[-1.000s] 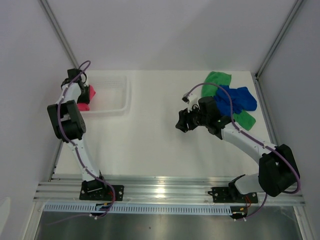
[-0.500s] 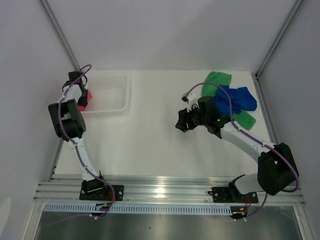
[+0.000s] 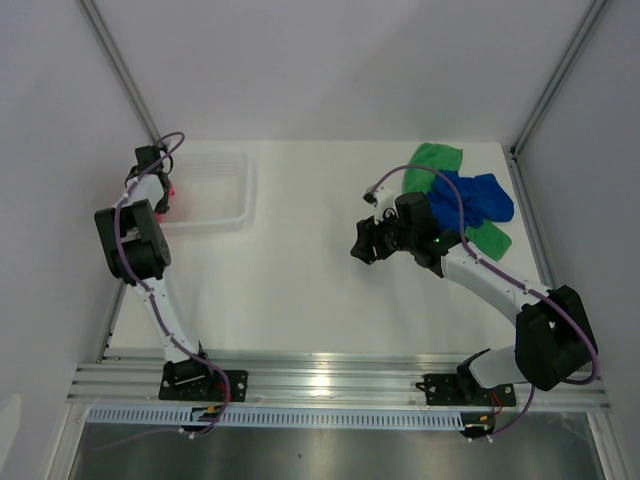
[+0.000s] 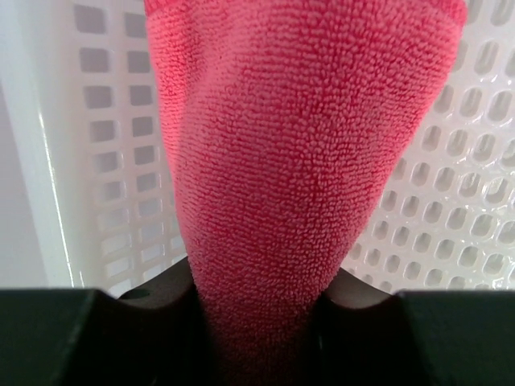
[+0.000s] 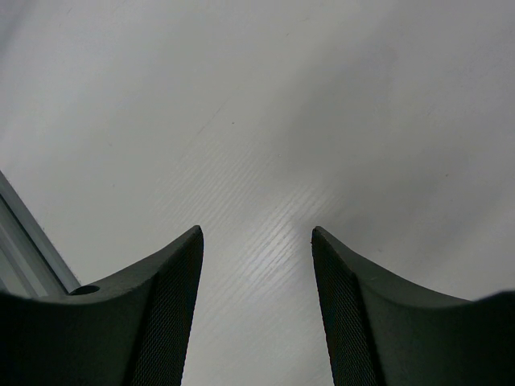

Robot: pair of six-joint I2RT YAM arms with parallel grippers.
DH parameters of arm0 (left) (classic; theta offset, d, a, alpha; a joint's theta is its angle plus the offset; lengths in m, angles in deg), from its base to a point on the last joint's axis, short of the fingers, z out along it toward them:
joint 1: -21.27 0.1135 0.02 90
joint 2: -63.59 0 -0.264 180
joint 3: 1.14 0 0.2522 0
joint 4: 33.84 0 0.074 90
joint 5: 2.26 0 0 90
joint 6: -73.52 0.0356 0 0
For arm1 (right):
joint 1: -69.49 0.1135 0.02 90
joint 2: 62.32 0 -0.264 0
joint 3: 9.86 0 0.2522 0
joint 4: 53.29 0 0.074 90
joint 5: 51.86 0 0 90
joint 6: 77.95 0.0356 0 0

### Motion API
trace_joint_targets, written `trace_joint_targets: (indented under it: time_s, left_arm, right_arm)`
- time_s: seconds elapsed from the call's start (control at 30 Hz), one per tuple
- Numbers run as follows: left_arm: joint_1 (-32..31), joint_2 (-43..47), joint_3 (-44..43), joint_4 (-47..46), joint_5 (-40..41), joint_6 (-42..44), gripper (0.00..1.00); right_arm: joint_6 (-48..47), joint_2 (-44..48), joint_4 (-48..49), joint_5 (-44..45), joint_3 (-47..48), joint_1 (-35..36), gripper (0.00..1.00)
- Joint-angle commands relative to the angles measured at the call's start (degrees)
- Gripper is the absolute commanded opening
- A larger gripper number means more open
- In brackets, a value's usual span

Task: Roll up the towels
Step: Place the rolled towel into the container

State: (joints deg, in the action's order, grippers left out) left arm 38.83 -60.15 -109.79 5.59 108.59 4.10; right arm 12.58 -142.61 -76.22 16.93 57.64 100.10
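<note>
Three towels share one white worktop (image 3: 300, 280), the broadest thing in view and bare across its middle. Next in size is the white mesh basket (image 3: 235, 190) at the far left corner.

The green towel (image 3: 437, 157) lies crumpled at the far right, and the blue towel (image 3: 480, 195) is bunched on top of it, covering its middle so green shows at both ends. The pink towel (image 4: 298, 161) is the least visible: from above only a sliver shows at the basket's left end, and the wrist view shows it hanging against the perforated wall. Whether it touches the basket floor I cannot tell.

The left tool (image 4: 257, 293) pinches the pink towel, its fabric gathered into a narrow neck between the jaws. The right tool (image 5: 257, 241) is partly open with nothing in it, over bare worktop just left of the green and blue pile.

All three look light, limp and nappy, so they should neither slip nor break, but they will sag and fold on themselves when lifted. A corner or hem is probably the best hold, since it lets the cloth drape flat. The blue one should likely be taken by a free corner, or it may drag the green along.
</note>
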Motion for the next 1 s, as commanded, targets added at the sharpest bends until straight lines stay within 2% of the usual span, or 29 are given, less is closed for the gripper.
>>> trace_joint_targets:
  time_s: [0.0,0.13,0.23,0.37,0.43,0.53,0.97]
  left_arm:
    - [0.89,3.77,-0.03,-3.26,1.14,0.96,0.34]
    - [1.07,0.18,-4.67,4.99,-3.08,-2.72,0.36]
    - [1.77,-0.09,-6.09,8.42,-8.94,-5.71,0.41]
    - [2.47,-2.73,-11.01,16.24,-12.56,-8.00,0.48]
    - [2.91,-2.56,-11.11,17.39,-14.50,-9.23,0.57]
    - [3.00,-2.47,-10.93,17.31,-15.04,-9.50,0.64]
    - [3.27,-2.29,-11.11,18.36,-18.03,-8.63,0.67]
  right_arm:
    - [0.78,0.93,0.47,0.56,0.41,0.41,0.59]
    - [0.87,0.66,0.56,0.82,0.14,0.41,0.59]
    - [1.13,0.66,0.64,0.73,0.14,0.41,0.59]
    - [0.70,1.10,-0.15,1.43,0.14,0.50,0.59]
    - [0.61,1.45,-0.41,1.61,0.14,0.41,0.59]
    - [0.43,1.80,-0.59,1.96,-0.03,0.33,0.60]
    - [0.61,3.12,-1.29,2.67,-1.18,0.24,0.60]
